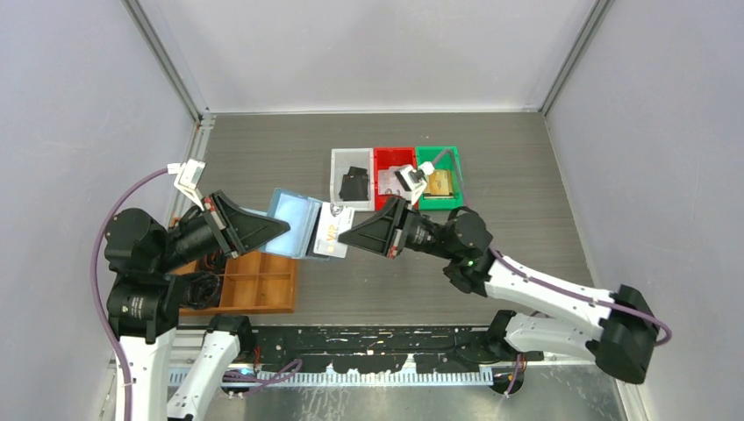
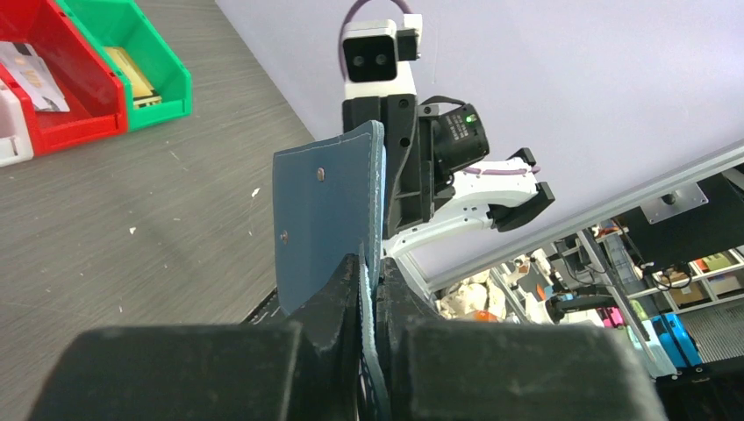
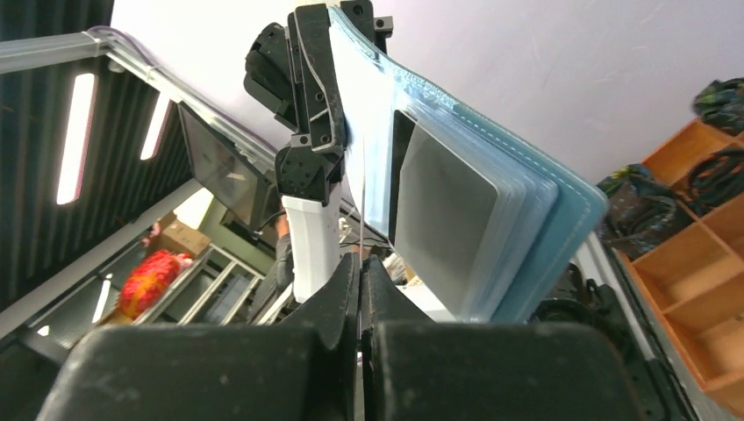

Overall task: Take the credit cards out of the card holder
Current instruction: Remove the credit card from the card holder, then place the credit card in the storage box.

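Observation:
The teal-blue card holder [image 1: 292, 221] hangs open in the air above the table, its pale blue inside facing up. My left gripper [image 1: 282, 227] is shut on its left edge; the left wrist view shows the holder's outer face [image 2: 323, 219] standing up between the shut fingers. My right gripper [image 1: 345, 237] is shut on a pale card [image 1: 331, 231] printed "VIP", which sticks out of the holder's right side. In the right wrist view this card is edge-on [image 3: 361, 232] between the jaws. A grey card [image 3: 441, 224] sits in a clear pocket of the holder [image 3: 561, 210].
A white bin [image 1: 338, 179] holding a black item, a red bin [image 1: 392, 156] and a green bin [image 1: 451, 167] stand in a row behind the grippers. A brown wooden compartment tray [image 1: 254, 282] lies under the left arm at the near left.

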`<action>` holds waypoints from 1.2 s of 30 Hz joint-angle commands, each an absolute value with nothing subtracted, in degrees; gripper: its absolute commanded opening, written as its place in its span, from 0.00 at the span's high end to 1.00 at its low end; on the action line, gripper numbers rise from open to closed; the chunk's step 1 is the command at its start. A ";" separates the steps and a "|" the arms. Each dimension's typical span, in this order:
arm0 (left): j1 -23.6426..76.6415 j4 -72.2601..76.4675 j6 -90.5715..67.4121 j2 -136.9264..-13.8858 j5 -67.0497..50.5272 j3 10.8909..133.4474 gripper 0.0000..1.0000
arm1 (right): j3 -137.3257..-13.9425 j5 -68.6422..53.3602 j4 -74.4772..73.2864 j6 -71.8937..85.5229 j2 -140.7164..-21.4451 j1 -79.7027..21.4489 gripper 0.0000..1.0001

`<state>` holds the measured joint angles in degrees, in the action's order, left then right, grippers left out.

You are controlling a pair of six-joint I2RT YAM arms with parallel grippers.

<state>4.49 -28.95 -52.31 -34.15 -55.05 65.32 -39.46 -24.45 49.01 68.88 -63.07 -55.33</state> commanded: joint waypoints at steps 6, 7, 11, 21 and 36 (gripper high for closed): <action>4.41 -29.12 -41.80 -33.95 -55.03 68.04 1.00 | -47.72 -20.84 2.93 48.93 -46.71 -43.96 0.99; 4.40 -29.22 -39.55 -33.71 -55.56 67.93 1.00 | -50.33 -20.16 -3.80 46.53 -47.01 -41.82 0.99; 4.40 -36.00 -24.28 -32.61 -54.80 68.94 1.00 | -59.98 -22.73 -18.93 39.75 -55.01 -32.92 0.99; 4.41 -47.63 -11.03 -32.19 -56.28 70.96 1.00 | -76.28 -11.98 -30.43 26.23 -81.72 -23.59 0.99; 4.41 -46.89 -12.13 -28.35 -62.60 68.23 1.00 | -104.47 -10.28 -38.16 20.25 -119.66 -23.38 0.99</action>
<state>4.49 -49.78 -11.75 -28.56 -60.05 68.18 -98.24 -11.25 -35.75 22.76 -116.33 -23.33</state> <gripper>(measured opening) 0.053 0.037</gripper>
